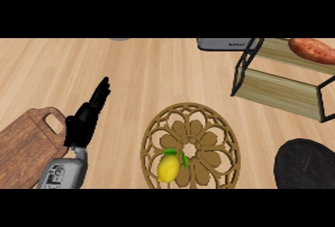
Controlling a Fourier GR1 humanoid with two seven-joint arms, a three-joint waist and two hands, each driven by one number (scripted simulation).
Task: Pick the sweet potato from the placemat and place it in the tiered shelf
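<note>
The reddish-brown sweet potato [313, 50] lies on the upper level of the tiered shelf [281, 91] at the top right, a black-framed rack with pale wooden boards. The round, cut-out wooden placemat [192, 146] sits at the lower middle and bears only a yellow lemon [169, 168] with a green leaf. My left hand [88, 116] is at the left with straight fingers pointing up, holding nothing and apart from the placemat. My right hand does not show.
A brown cutting board [26, 148] with a handle hole lies at the lower left, beside my left forearm. A dark round object [306, 164] fills the lower right corner. A grey appliance [226, 43] stands at the top, behind the shelf.
</note>
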